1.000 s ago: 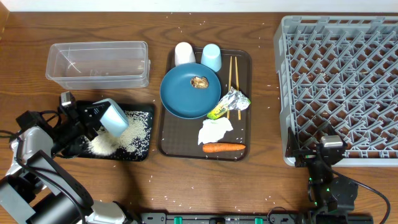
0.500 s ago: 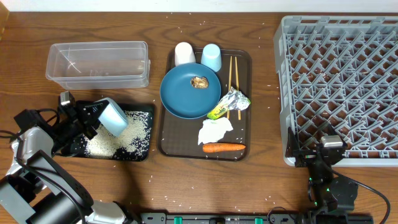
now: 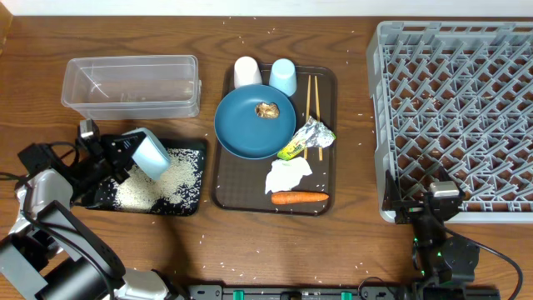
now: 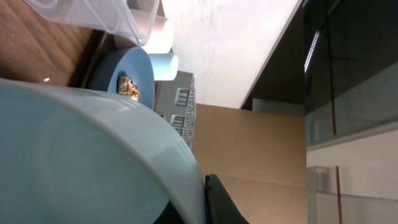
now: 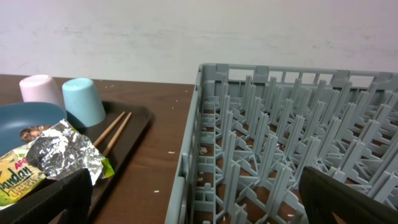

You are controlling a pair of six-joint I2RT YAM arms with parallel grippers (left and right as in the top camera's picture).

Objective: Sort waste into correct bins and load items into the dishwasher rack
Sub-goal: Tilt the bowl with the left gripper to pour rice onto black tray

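My left gripper (image 3: 125, 153) is shut on the rim of the light blue bowl (image 3: 151, 155), which is tipped on its side over the black tray (image 3: 192, 151). White rice (image 3: 164, 182) lies spread on that tray. The bowl (image 4: 81, 162) fills the lower left of the left wrist view, with one finger (image 4: 221, 205) against its rim. On the brown serving tray (image 3: 241, 182) are the dark blue plate (image 3: 250, 129) with a brown lump (image 3: 266, 109), a white cup (image 3: 247, 72), a light blue cup (image 3: 283, 77), chopsticks (image 3: 312, 96), a foil wrapper (image 3: 306, 137), a tissue (image 3: 288, 175) and a carrot (image 3: 300, 197). My right gripper (image 5: 199, 211) is open at the front left corner of the dishwasher rack (image 3: 458, 117).
A clear plastic tub (image 3: 132, 83) stands behind the black tray. Loose rice grains dot the wooden table. The grey rack's near wall (image 5: 186, 168) rises right in front of the right gripper, with the foil wrapper (image 5: 59, 152) to its left.
The tilted bowl has shifted slightly back and left in my left gripper. The rice heap below it has spread flatter over the black tray. The right arm has not moved.
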